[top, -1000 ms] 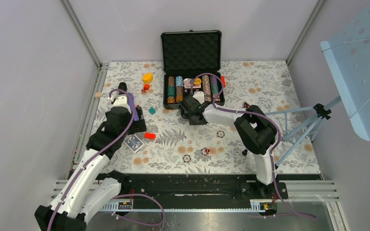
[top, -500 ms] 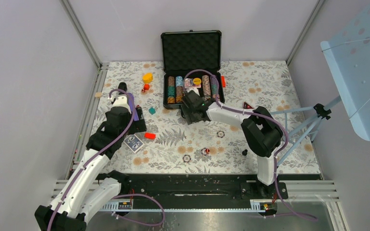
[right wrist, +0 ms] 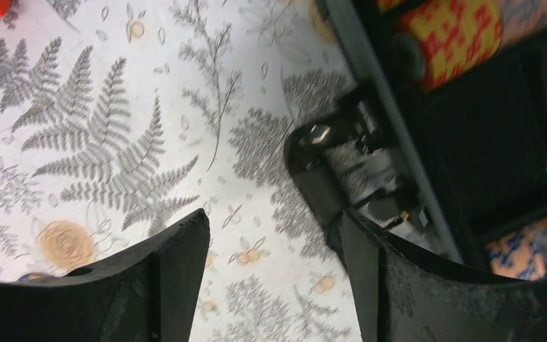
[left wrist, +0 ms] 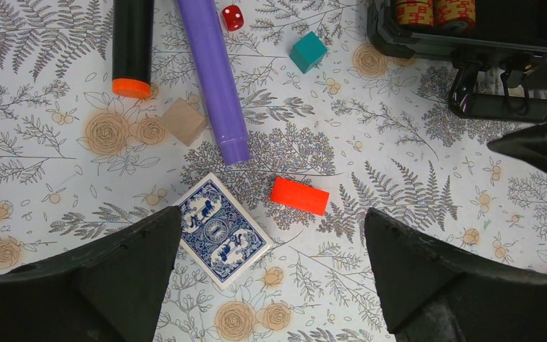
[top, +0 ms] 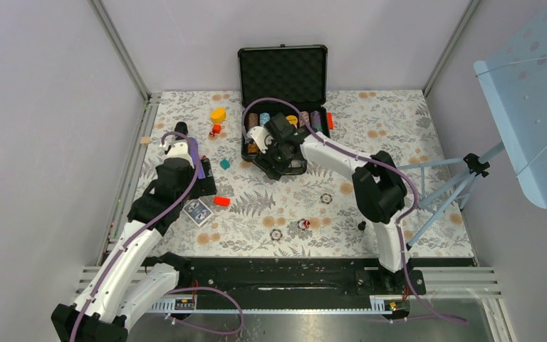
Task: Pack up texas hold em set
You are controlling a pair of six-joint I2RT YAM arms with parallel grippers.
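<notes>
While chip rows (left wrist: 454, 8) sit in the case (top: 282, 75), we see loose chips (top: 325, 198) and a card deck (left wrist: 221, 229) outside; left gripper (left wrist: 272, 217) and right gripper (right wrist: 274, 217) are open.

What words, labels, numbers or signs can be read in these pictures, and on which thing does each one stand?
None: no word or number can be read in any view.
The card deck shows only a blue ornamental back, no lettering.
The red die has white dots, too small to count.
The poker chips bear red marks, too blurred to read.
</notes>
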